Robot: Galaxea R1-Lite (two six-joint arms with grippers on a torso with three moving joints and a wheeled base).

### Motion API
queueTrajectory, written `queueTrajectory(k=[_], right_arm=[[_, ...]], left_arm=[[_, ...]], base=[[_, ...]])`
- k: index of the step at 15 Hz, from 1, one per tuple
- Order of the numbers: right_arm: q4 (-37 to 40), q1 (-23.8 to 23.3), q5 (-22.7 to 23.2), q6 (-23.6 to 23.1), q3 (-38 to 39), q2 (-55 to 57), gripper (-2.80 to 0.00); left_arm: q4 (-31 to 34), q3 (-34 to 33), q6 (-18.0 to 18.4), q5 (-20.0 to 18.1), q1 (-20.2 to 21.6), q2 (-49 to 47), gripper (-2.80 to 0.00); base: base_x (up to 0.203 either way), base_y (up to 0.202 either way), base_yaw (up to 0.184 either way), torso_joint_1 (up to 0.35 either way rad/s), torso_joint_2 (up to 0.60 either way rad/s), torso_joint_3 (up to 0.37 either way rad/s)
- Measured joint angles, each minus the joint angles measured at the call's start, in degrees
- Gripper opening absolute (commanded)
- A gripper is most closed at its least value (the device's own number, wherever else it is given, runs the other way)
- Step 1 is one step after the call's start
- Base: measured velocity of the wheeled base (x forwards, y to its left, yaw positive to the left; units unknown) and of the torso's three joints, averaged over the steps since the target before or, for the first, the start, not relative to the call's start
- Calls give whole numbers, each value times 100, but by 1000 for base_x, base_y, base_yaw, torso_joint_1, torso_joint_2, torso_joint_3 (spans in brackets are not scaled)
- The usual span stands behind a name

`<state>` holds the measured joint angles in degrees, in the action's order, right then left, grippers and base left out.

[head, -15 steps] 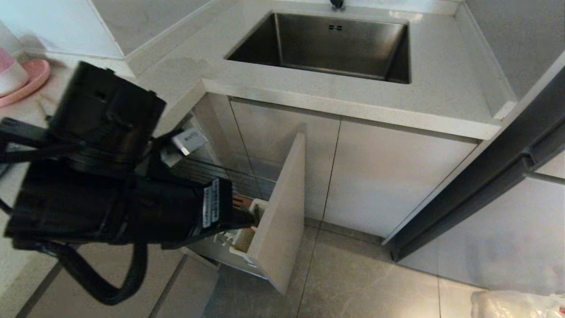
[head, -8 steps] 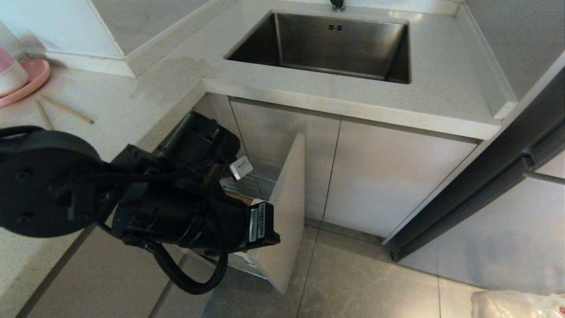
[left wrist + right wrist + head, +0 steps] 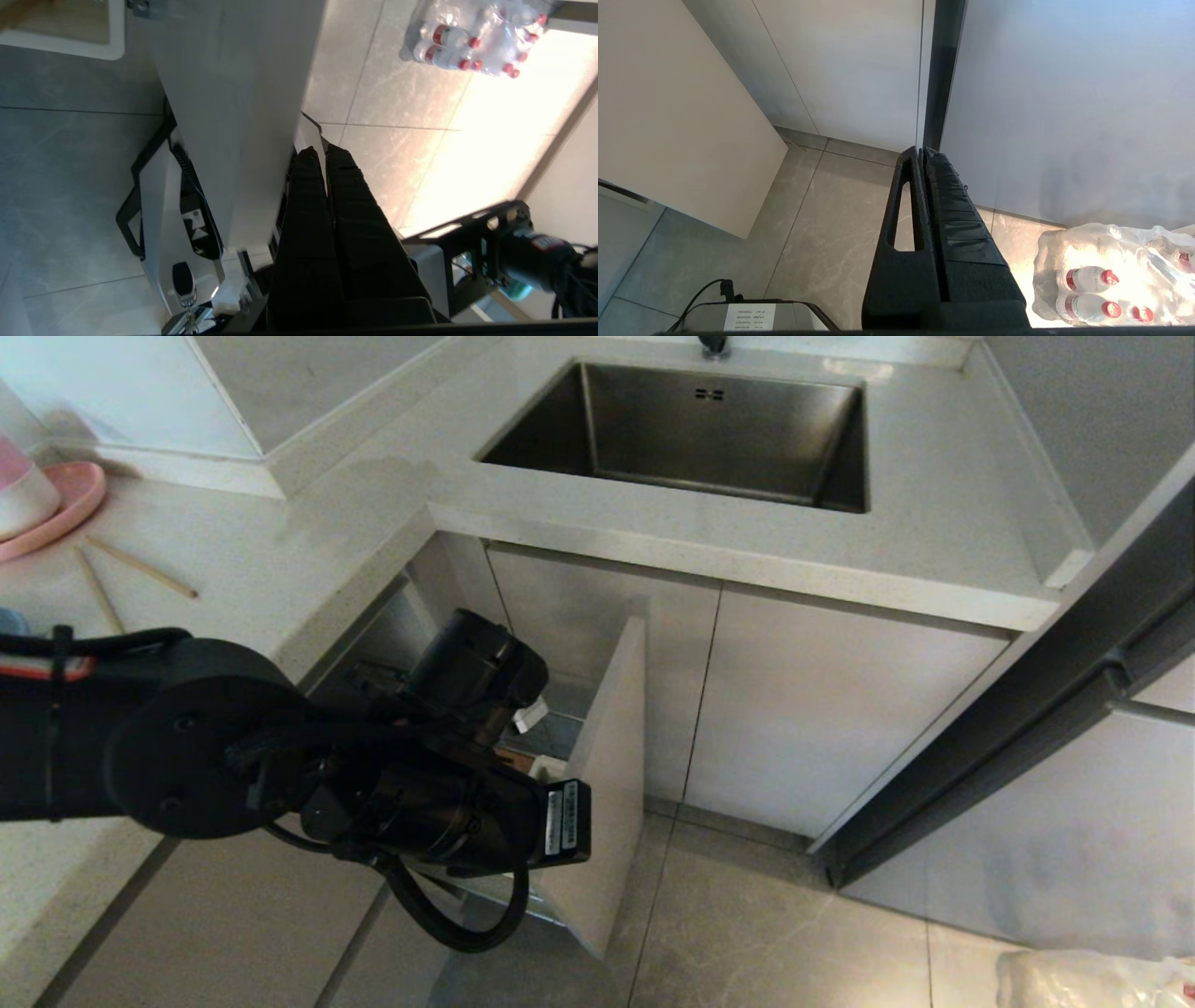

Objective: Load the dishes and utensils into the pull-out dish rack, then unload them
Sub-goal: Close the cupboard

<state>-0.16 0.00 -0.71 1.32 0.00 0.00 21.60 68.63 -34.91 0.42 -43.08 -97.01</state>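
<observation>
The left gripper (image 3: 324,151), fingers pressed together and empty, hangs low beside the beige front panel (image 3: 602,775) of the pull-out dish rack (image 3: 546,767), which stands partly drawn out from under the left counter, while the wooden chopsticks (image 3: 140,567) lie on the counter (image 3: 280,551) and the right gripper (image 3: 920,151) hangs clenched, empty, above the floor tiles (image 3: 822,233).

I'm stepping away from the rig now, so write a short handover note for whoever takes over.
Left hand: shut, empty, down beside the beige front panel of the pull-out dish rack, which is open.
Right hand: shut, empty, parked over the floor.
Chopsticks lie on the counter near the pink plate.
Bowl, blue plate and metal utensil: not in view.
Done: rack pulled out.
Left: push the rack shut; the chopsticks stay out on the counter.
</observation>
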Motion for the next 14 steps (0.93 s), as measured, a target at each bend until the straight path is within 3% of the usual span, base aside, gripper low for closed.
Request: queueTrajectory(k=[7,14], right_arm=[[0,0,0,0,0,0,-280],[0,0,2,0,0,0,-280]], left_arm=[[-15,18,11,939,-41,-109,-280],[-19,49,263,2638,-85,-143,-280]], base=[[0,0,0,0,0,0],[0,0,0,0,0,0]])
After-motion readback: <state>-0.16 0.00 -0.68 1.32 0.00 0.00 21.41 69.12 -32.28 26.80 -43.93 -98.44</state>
